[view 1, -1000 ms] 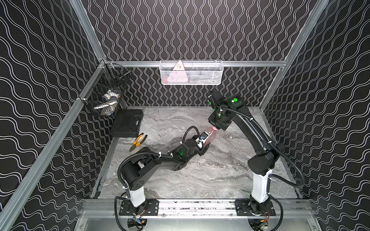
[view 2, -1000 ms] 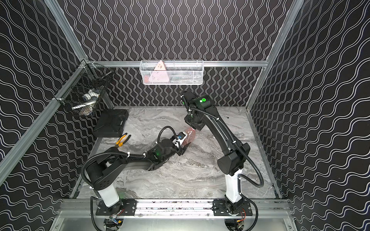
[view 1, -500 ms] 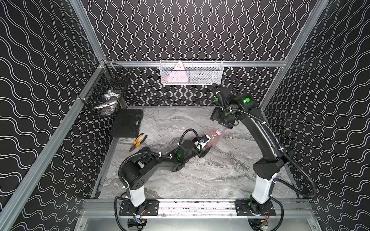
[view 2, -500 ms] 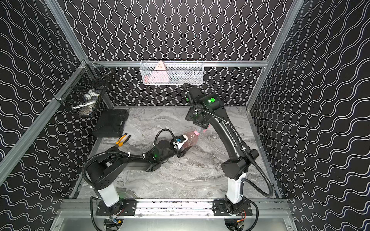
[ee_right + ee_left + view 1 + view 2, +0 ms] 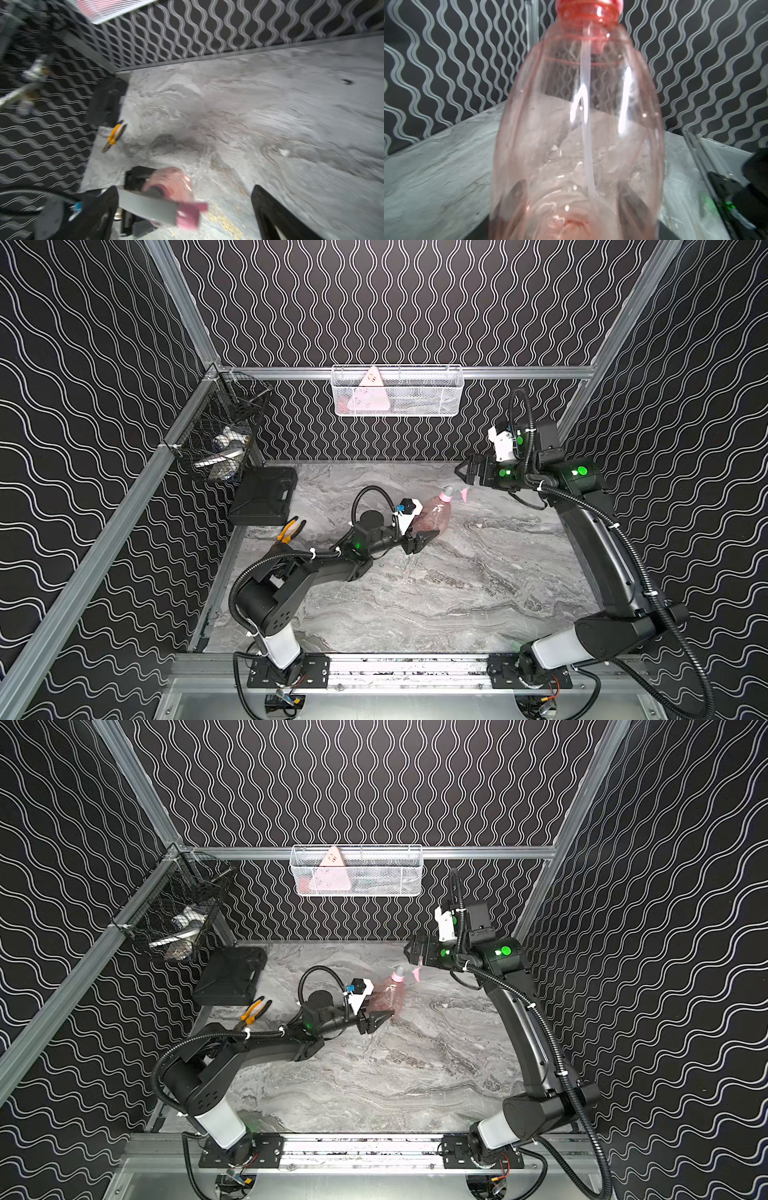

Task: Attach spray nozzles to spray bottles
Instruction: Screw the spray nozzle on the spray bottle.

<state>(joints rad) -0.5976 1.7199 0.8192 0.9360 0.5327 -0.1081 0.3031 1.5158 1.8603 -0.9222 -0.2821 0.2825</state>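
Note:
In both top views the translucent pink spray bottle [image 5: 432, 514] [image 5: 386, 996] tilts up over the middle of the table. My left gripper [image 5: 422, 533] [image 5: 374, 1017] is shut on its base. The pink spray nozzle [image 5: 451, 492] [image 5: 401, 972] sits on the bottle's neck. In the left wrist view the bottle [image 5: 577, 124] fills the frame, with the pale tube [image 5: 586, 128] running down inside it and the dark fingers [image 5: 517, 193] showing through its wall. My right gripper [image 5: 465, 472] [image 5: 415, 952] hangs open just beyond the nozzle, holding nothing. Its fingers [image 5: 270, 207] stand wide apart.
A black case [image 5: 264, 495] and yellow-handled pliers [image 5: 291, 529] lie at the table's left back. A black wire basket [image 5: 220, 439] hangs on the left wall. A white wire basket [image 5: 415, 391] on the back wall holds a pale pink triangular plate [image 5: 368, 396].
My right gripper has opened, let go of the nozzle and drawn back up toward the back right. The left gripper has raised the bottle a little and tilted it up more steeply, still shut on it.

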